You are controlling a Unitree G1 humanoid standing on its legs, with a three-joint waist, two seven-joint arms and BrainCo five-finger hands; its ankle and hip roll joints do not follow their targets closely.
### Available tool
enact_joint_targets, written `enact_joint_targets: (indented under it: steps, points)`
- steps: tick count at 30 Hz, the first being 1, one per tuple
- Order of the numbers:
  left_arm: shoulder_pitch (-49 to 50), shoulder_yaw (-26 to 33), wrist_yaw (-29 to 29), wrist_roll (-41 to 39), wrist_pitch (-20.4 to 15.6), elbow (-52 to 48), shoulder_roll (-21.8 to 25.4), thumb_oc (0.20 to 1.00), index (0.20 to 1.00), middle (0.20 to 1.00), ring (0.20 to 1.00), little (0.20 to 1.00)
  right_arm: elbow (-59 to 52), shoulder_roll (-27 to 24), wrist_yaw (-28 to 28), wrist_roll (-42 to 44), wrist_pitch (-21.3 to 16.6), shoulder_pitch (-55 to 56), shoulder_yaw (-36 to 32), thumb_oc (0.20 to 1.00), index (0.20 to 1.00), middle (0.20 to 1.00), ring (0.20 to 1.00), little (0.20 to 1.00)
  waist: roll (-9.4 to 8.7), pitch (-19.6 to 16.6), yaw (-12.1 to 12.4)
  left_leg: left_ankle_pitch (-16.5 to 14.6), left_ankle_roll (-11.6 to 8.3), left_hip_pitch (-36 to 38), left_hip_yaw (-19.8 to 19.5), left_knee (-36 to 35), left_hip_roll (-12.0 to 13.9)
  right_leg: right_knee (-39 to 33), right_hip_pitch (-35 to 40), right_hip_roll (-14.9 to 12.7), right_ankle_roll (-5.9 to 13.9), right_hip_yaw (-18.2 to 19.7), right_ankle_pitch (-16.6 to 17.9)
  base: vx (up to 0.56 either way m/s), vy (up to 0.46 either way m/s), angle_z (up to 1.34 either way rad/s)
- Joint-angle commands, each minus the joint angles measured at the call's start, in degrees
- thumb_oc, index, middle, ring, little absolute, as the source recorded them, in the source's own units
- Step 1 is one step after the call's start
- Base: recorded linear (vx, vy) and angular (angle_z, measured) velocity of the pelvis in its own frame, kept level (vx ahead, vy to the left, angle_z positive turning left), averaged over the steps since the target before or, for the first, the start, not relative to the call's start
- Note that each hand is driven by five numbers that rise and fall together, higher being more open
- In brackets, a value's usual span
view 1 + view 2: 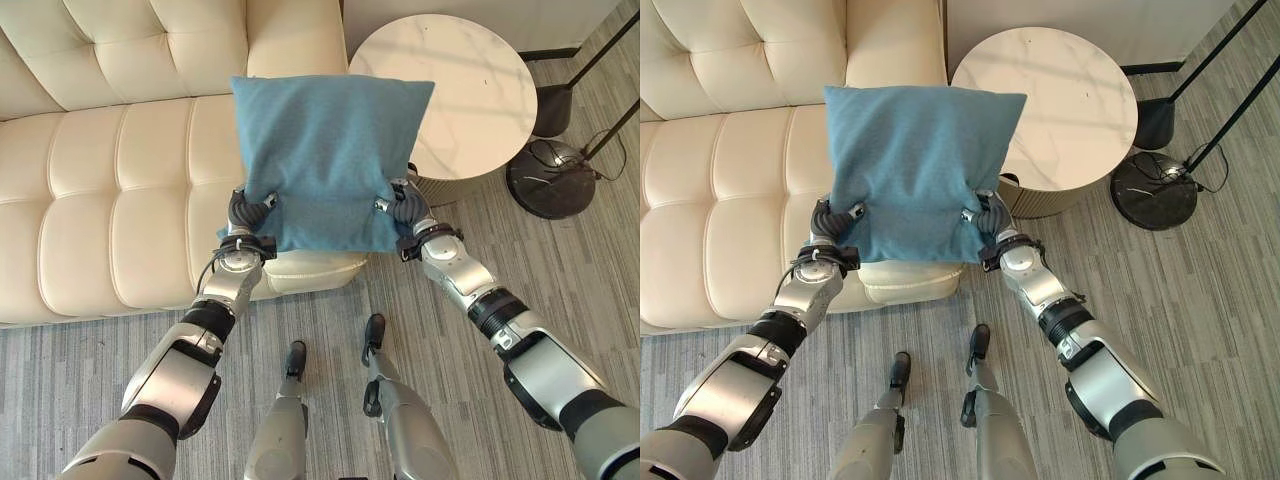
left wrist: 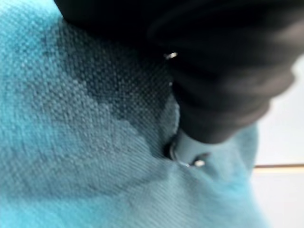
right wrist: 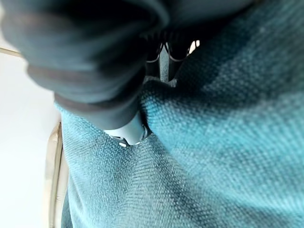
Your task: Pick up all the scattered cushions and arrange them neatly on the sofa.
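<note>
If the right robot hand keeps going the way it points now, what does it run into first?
Probably the sofa. The right robot hand, shut on the blue cushion with the left robot hand, points ahead toward the seat's end beside the round table. Depth is unclear.

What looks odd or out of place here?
Nothing looks damaged or spilled. The blue cushion is simply off the sofa, held up over its seat end by the left hand and right hand.

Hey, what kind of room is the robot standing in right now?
Most likely a living room or lounge: a cream tufted sofa, a round marble-topped side table beside it, a blue cushion held up in both hands, and grey wood-look flooring.
</note>
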Motion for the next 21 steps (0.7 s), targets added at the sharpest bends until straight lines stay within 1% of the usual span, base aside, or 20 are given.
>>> enact_joint_targets:
  steps: [1,2,4,5,7,8,10,11,12,13,14,15,16,17,19,21]
  points:
    - [-4.33,-4.43,-4.83,4.04,-7.74,-8.37,-6.49,0.200,0.200,0.200,0.200,0.200,-7.18,6.55,5.82,-1.65,-6.85,0.47,3.92,0.200,0.200,0.200,0.200,0.200,-0.04,-3.31,-0.51,-6.16,-0.34,1.05,3.05,4.04,0.98,6.34,1.25,-5.21,8.63,5.40,-12.00,0.08,0.064,-0.03]
    - [0.19,-4.32,-6.21,4.69,-7.79,-14.40,-6.67,0.200,0.200,0.200,0.200,0.200,-12.40,5.73,6.86,-2.59,-7.29,5.34,2.35,0.200,0.200,0.200,0.200,0.200,0.16,-4.57,-0.86,-6.78,0.11,2.58,3.33,3.76,0.68,6.19,2.68,-5.36,8.74,5.28,-12.18,0.12,0.102,0.01]
    - [5.65,-3.83,-7.82,5.28,-7.50,-20.16,-6.41,0.200,0.200,0.200,0.200,0.200,-18.30,4.62,8.23,-3.39,-7.78,10.42,0.42,0.200,0.200,0.200,0.200,0.200,0.39,-6.24,-1.30,-7.44,0.66,4.33,3.76,3.42,0.05,5.98,4.44,-5.49,8.95,5.27,-12.27,0.11,0.096,0.01]
    - [5.83,-3.85,-7.81,5.30,-7.44,-20.29,-6.41,0.200,0.200,0.200,0.200,0.200,-18.45,4.58,8.23,-3.41,-7.71,10.60,0.42,0.200,0.200,0.200,0.200,0.200,0.40,-6.30,-1.28,-7.44,0.66,4.41,3.76,3.38,0.06,5.95,4.52,-5.48,8.95,5.27,-12.28,0.07,0.072,-0.04]
    - [10.64,-3.24,-9.60,6.19,-7.16,-25.35,-5.61,0.200,0.200,0.200,0.200,0.200,-24.56,3.25,9.60,-4.29,-8.17,15.10,-1.36,0.200,0.200,0.200,0.200,0.200,0.54,-7.69,-1.72,-8.01,1.29,5.97,3.97,3.14,-0.40,5.83,5.99,-5.69,9.19,5.28,-12.34,0.07,0.121,-0.09]
    - [14.68,-2.38,-10.70,6.74,-7.14,-29.29,-4.60,0.200,0.200,0.200,0.200,0.200,-29.19,2.12,10.75,-4.77,-8.44,18.61,-2.46,0.200,0.200,0.200,0.200,0.200,0.75,-8.97,-2.14,-8.63,1.95,7.53,4.40,2.93,-0.90,6.00,7.13,-5.85,9.50,5.61,-12.45,0.07,0.190,-0.16]
    - [18.83,-1.13,-11.77,7.36,-7.10,-33.61,-3.04,0.200,0.200,0.200,0.200,0.200,-34.68,0.60,11.79,-5.31,-8.98,22.45,-4.12,0.200,0.200,0.200,0.200,0.200,0.85,-9.93,-2.64,-9.12,2.60,8.75,4.90,3.00,-1.53,6.04,8.08,-6.19,9.92,5.93,-12.21,0.03,0.184,-0.10]
    - [20.97,-0.30,-12.08,7.58,-7.25,-35.38,-2.59,0.200,0.200,0.200,0.200,0.200,-36.87,0.26,12.28,-5.62,-9.24,24.27,-4.74,0.200,0.200,0.200,0.200,0.200,0.85,-10.45,-2.90,-9.38,3.01,9.42,5.21,2.91,-1.88,6.14,8.30,-6.23,10.17,6.35,-11.93,0.02,0.100,-0.05]
    - [21.14,-0.29,-12.08,7.58,-7.19,-35.50,-2.57,0.200,0.200,0.200,0.200,0.200,-37.01,0.23,12.29,-5.63,-9.16,24.44,-4.73,0.200,0.200,0.200,0.200,0.200,0.85,-10.51,-2.85,-9.39,3.03,9.50,5.27,2.88,-1.88,6.13,8.34,-6.22,10.18,6.40,-11.93,0.00,0.096,-0.09]
    - [22.80,-0.12,-12.47,7.60,-7.18,-36.91,-2.31,0.200,0.200,0.200,0.200,0.200,-38.64,0.22,12.67,-5.37,-9.30,25.82,-5.01,0.200,0.200,0.200,0.200,0.200,0.84,-10.77,-3.01,-9.53,3.34,10.03,5.72,2.78,-2.20,6.21,8.34,-6.23,10.52,6.84,-11.52,-0.06,0.148,-0.16]
    - [25.84,1.11,-12.56,8.26,-7.42,-39.27,-1.57,0.200,0.200,0.200,0.200,0.200,-40.70,0.50,13.26,-5.11,-9.65,27.38,-5.45,0.200,0.200,0.200,0.200,0.200,0.76,-11.16,-3.18,-9.66,4.03,11.06,6.71,2.34,-2.87,6.76,7.95,-6.72,11.91,7.71,-9.45,-0.13,0.180,-0.29]
    - [27.10,1.48,-12.83,8.01,-7.50,-40.31,-1.24,0.200,0.200,0.200,0.200,0.200,-41.93,0.69,13.25,-4.90,-9.87,27.60,-5.64,0.200,0.200,0.200,0.200,0.200,0.74,-11.01,-3.08,-9.47,4.21,11.27,7.16,2.18,-2.93,7.55,7.48,-6.85,12.72,8.30,-8.59,-0.19,0.143,-0.41]
    - [28.03,1.59,-13.32,7.80,-7.66,-40.84,-0.93,0.200,0.200,0.200,0.200,0.200,-42.70,1.08,13.44,-4.75,-9.98,27.98,-5.71,0.200,0.200,0.200,0.200,0.200,0.83,-10.71,-2.99,-9.12,4.34,11.15,7.35,2.21,-2.82,8.81,7.12,-6.78,13.15,8.73,-8.50,-0.19,0.054,-0.43]
    - [28.39,1.67,-13.45,7.61,-7.77,-40.99,-0.78,0.200,0.200,0.200,0.200,0.200,-43.06,1.23,13.57,-4.80,-10.06,28.20,-5.69,0.200,0.200,0.200,0.200,0.200,0.93,-10.59,-2.88,-8.91,4.38,10.90,7.42,2.30,-2.61,9.79,7.06,-6.52,13.04,8.96,-9.41,-0.21,0.036,-0.31]
    - [27.92,0.91,-13.81,7.47,-7.75,-41.02,-0.34,0.200,0.200,0.200,0.200,0.200,-43.66,1.24,13.38,-4.46,-10.77,28.22,-5.82,0.200,0.200,0.200,0.200,0.200,1.36,-10.38,-2.61,-7.58,4.51,9.25,6.93,3.08,-2.28,14.81,8.07,-4.05,11.79,11.15,-13.04,-0.23,0.026,-0.09]
    - [27.51,0.42,-14.28,7.36,-7.83,-40.95,0.09,0.200,0.200,0.200,0.200,0.200,-43.21,0.88,13.31,-4.09,-11.15,27.50,-5.70,0.200,0.200,0.200,0.200,0.200,1.65,-10.94,-1.81,-6.47,4.40,7.78,5.45,3.65,-1.99,20.66,9.95,-0.79,10.12,12.84,-17.84,-0.19,-0.050,0.24]
